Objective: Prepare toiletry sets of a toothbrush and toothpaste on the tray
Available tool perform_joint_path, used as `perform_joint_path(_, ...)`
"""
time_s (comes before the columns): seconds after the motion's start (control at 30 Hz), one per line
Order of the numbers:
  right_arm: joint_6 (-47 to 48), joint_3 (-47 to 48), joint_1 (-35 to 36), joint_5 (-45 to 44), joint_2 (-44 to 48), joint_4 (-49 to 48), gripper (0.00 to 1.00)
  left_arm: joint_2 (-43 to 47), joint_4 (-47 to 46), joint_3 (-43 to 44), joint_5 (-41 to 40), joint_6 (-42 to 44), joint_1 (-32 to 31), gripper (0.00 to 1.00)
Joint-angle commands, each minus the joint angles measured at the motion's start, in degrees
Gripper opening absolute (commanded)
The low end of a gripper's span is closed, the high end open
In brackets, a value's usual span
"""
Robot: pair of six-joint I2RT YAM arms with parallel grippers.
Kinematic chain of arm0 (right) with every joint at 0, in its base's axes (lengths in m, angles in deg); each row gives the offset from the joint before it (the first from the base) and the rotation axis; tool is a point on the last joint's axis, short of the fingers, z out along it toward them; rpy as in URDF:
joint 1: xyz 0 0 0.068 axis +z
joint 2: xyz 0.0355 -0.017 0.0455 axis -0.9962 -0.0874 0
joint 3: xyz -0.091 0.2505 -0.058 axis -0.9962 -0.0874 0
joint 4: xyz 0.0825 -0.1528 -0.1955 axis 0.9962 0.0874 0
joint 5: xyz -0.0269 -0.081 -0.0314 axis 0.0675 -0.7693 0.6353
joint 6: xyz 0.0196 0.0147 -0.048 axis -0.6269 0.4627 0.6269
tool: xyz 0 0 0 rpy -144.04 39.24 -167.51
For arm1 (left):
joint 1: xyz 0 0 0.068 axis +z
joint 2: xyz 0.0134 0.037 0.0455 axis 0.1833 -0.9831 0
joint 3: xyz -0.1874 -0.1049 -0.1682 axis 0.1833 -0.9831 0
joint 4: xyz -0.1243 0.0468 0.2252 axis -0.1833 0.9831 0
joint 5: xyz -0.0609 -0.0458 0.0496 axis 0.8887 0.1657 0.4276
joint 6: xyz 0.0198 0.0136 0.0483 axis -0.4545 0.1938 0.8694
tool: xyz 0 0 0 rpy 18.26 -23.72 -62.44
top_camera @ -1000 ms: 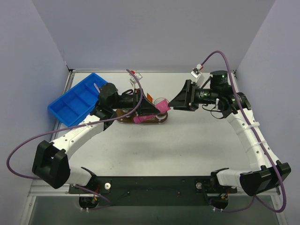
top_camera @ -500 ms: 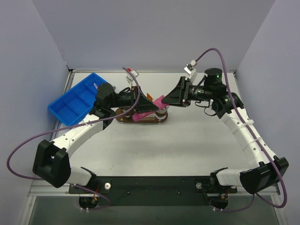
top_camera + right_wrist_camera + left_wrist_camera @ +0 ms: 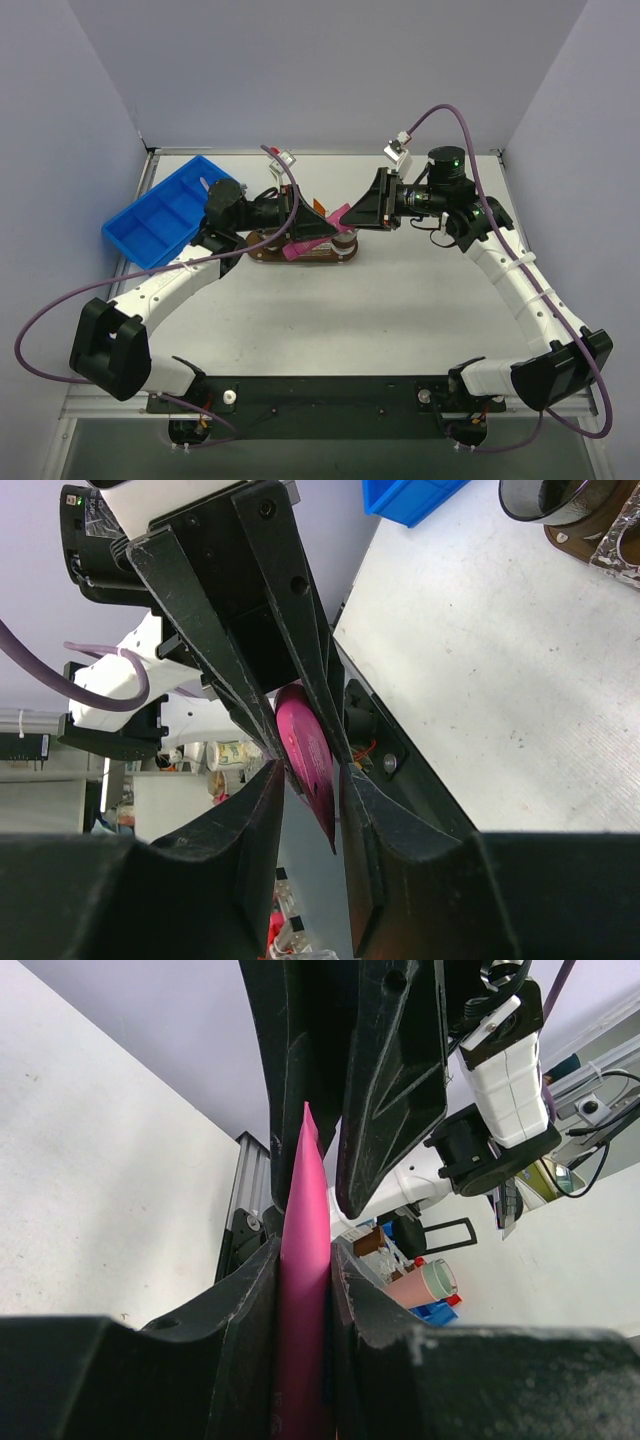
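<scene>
My left gripper (image 3: pixel 322 228) is shut on a magenta tube (image 3: pixel 340 214) that tapers flat at its free end, and holds it in the air high above the dark-brown tray (image 3: pixel 262 243). In the left wrist view the tube (image 3: pixel 305 1260) stands pinched between both fingers. My right gripper (image 3: pixel 352 214) faces it from the right. Its fingers stand on either side of the tube's flat tip (image 3: pixel 308 750), with a gap still showing on one side. No toothbrush can be made out.
A blue plastic bin (image 3: pixel 160 220) with compartments sits at the back left, beside the left arm. A small round cup (image 3: pixel 345 243) stands at the tray's right end. The two grippers nearly touch nose to nose over the tray.
My right gripper has moved left up to the magenta tube and narrowed its jaws around the flat tip. The left gripper has kept its hold and hardly moved.
</scene>
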State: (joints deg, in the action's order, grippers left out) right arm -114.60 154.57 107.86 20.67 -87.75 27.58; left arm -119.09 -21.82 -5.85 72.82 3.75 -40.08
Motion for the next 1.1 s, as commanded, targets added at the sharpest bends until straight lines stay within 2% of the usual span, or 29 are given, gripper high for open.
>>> perform_joint_path(0.0,0.3,1.4,0.0,1.8,-0.1,-1.5,0.25,2.2,-3.0,-0.2,-1.6,1.0,0.3,0.24)
perform_joint_path(0.1,0.3,1.0,-0.1,1.5,0.2,-1.6,0.2,2.8,-2.2,-0.3,-1.9,1.4,0.3,0.24)
perform_joint_path(0.13,0.2,0.9,-0.1,1.4,0.4,-1.7,0.12,2.7,-1.9,-0.3,-1.9,1.5,0.3,0.24)
perform_joint_path(0.23,0.0,0.7,-0.2,1.4,0.6,-2.0,0.0,2.6,-1.6,-0.3,-1.6,1.5,0.3,0.24)
perform_joint_path(0.3,0.0,0.7,-0.1,1.5,0.6,-2.2,0.0,2.5,-1.3,0.0,-1.5,1.8,0.3,0.25)
perform_joint_path(0.37,0.0,0.8,0.0,1.3,0.7,-2.3,0.0,2.7,0.4,0.2,-1.5,2.3,0.3,0.31)
perform_joint_path(0.43,0.1,0.7,0.0,0.8,1.0,-2.3,0.0,2.8,4.7,1.0,-2.0,4.7,0.3,0.45)
perform_joint_path(0.47,0.2,0.8,-0.1,0.5,1.2,-2.2,0.0,3.1,6.8,1.4,-2.6,5.9,0.4,0.58)
perform_joint_path(0.53,1.2,1.7,0.0,-2.0,1.7,-1.1,0.0,3.8,14.8,2.5,-6.0,10.5,1.6,0.63)
perform_joint_path(0.6,4.6,3.1,0.3,-6.7,2.3,2.8,0.0,5.4,19.6,3.1,-8.7,12.9,3.1,0.74)
perform_joint_path(0.63,6.0,4.3,0.5,-8.4,2.9,3.9,0.0,6.0,22.6,3.3,-10.8,14.4,5.2,0.76)
perform_joint_path(0.67,7.0,5.0,0.7,-10.2,3.1,5.2,0.0,7.4,24.2,3.3,-12.3,15.1,6.4,0.9)
perform_joint_path(0.8,13.1,8.0,2.8,-20.0,3.5,12.2,0.0,11.7,30.5,3.8,-19.4,18.9,11.8,0.91)
perform_joint_path(0.83,15.2,8.6,4.1,-24.2,3.4,13.0,0.0,12.3,36.2,4.2,-24.0,21.7,12.5,0.91)
perform_joint_path(0.93,17.7,10.3,6.6,-29.3,2.5,15.0,0.0,13.8,46.9,7.6,-32.5,27.4,14.0,0.92)
perform_joint_path(1.07,20.9,13.8,10.9,-38.2,-0.7,16.4,0.0,12.9,58.1,11.8,-41.0,30.9,14.2,0.92)
